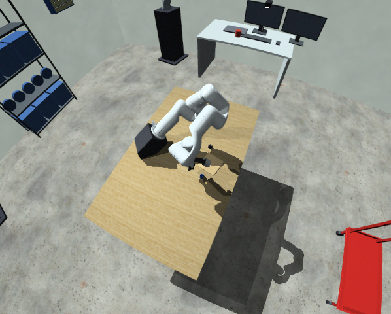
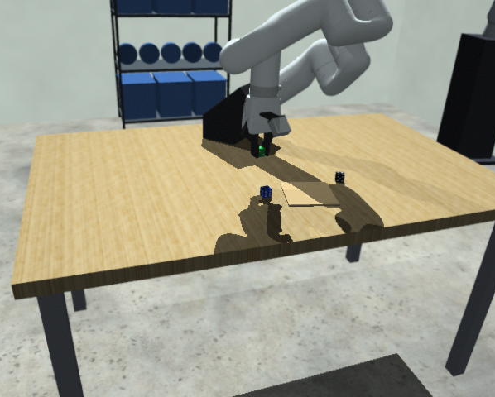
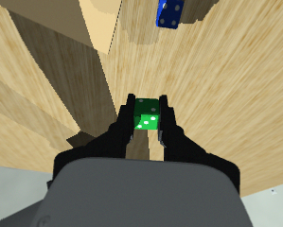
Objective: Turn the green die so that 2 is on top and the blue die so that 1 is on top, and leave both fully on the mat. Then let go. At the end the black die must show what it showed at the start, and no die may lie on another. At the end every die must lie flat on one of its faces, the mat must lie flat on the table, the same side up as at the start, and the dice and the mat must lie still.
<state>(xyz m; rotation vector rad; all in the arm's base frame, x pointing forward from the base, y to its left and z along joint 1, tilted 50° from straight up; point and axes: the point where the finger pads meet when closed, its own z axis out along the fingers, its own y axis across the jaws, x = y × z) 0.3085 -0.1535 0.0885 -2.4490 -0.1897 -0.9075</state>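
Note:
My gripper [image 1: 190, 167] [image 2: 261, 152] [image 3: 147, 104] is shut on the green die [image 2: 261, 150] [image 3: 146, 121] and holds it above the table, off the mat. In the wrist view a shaded face of it shows two pips and a lit face three. The blue die [image 1: 201, 176] [image 2: 265, 191] [image 3: 169, 13] lies on the table beside the mat [image 1: 214, 170] [image 2: 296, 198] [image 3: 99, 21]; a face with four pips shows in the wrist view. The black die [image 1: 210, 146] [image 2: 339, 177] lies on the table off the mat's other side. Its top number is too small to read.
The wooden table [image 1: 155, 203] [image 2: 111, 205] carries the arm's black base [image 1: 150, 142] [image 2: 224, 119] at its back edge. Shadows of the arm fall across the mat and near the blue and black dice. A desk, a shelf and a red cart stand away from the table.

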